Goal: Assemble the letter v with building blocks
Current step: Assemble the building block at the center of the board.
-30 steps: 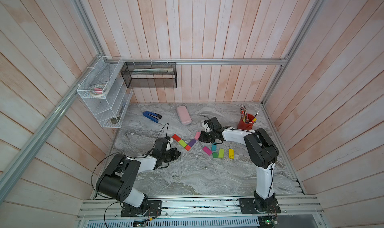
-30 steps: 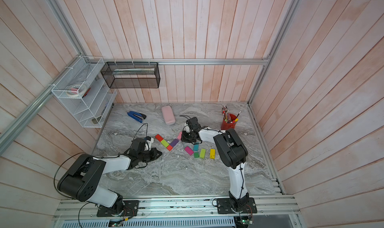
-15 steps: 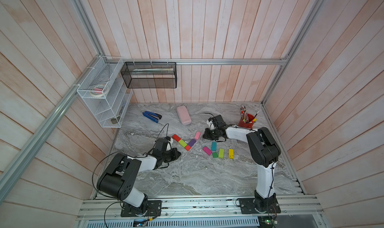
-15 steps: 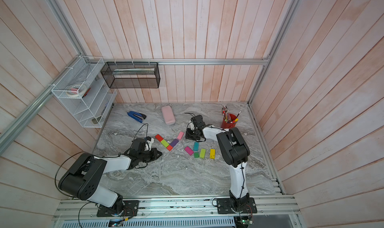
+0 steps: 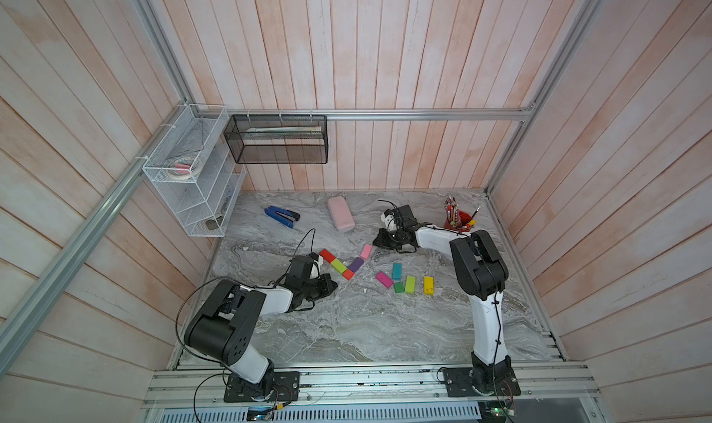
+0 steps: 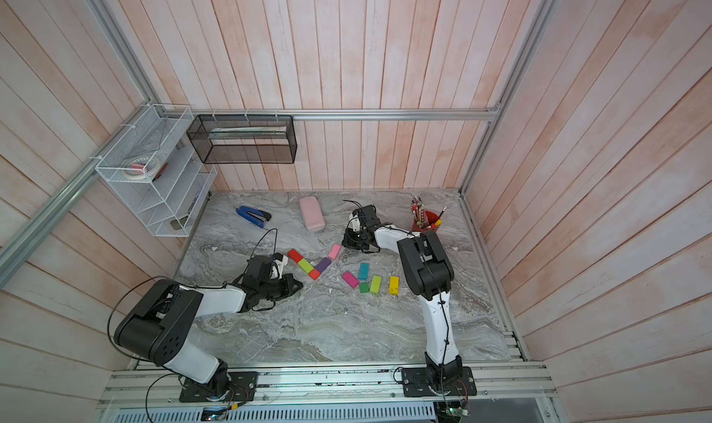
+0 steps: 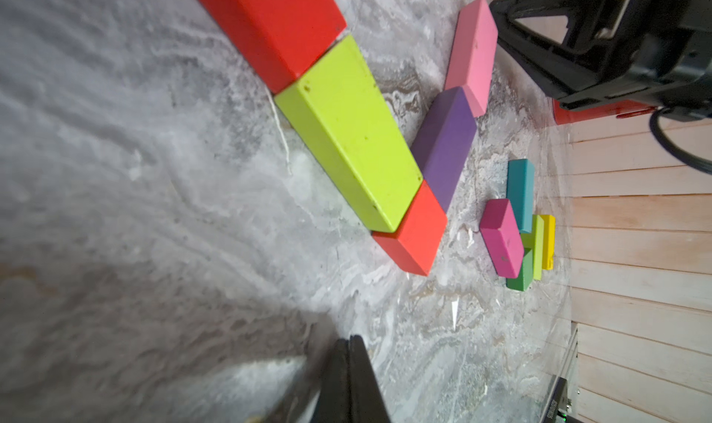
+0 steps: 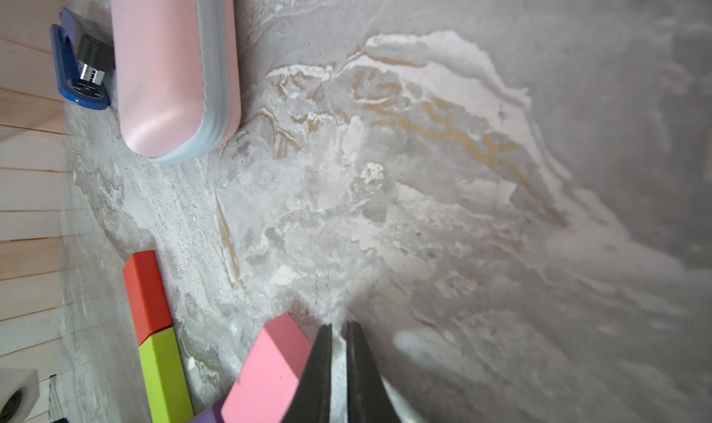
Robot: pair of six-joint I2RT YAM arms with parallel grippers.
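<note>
Our left gripper (image 7: 348,340) is pinched fully together, empty. Our right gripper (image 8: 338,326) shows a sliver of gap, empty, just beside the pink brick (image 8: 266,375). Mid-frame in both top views, that brick ends a V of building blocks (image 5: 338,265).

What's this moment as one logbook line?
V: laid flat | parts: long matte red brick, long matte lime brick, small red cube, long purple brick, long pink brick | left claw: shut, empty | right claw: shut, empty

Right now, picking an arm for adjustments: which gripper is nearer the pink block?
Right. The right gripper sits just beside the pink block; the left gripper is farther, near the short red block.
</note>
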